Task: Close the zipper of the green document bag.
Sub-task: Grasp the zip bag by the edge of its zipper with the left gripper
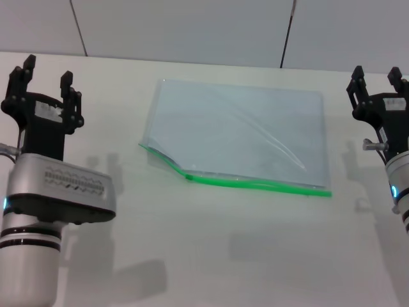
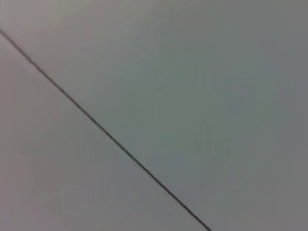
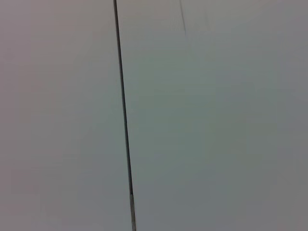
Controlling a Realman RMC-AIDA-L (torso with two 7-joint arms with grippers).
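It looks like a lab or test room: a plain white table [image 1: 211, 256] before grey wall panels [image 1: 185, 29].

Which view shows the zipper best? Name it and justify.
The head view: the zipper runs along the green document bag's near edge, fully visible. Both wrist views show only a plain panelled surface, no zipper at all.

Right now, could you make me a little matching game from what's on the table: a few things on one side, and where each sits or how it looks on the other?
Things:
1. left hand
2. right hand
3. green document bag
4. zipper

Descriptions:
A. bright green strip along the bag's near edge
B. open, at the table's right side
C. lying flat mid-table, between both hands
D. open, at the table's left side

Pairs: 1-D, 2-B, 3-C, 4-A
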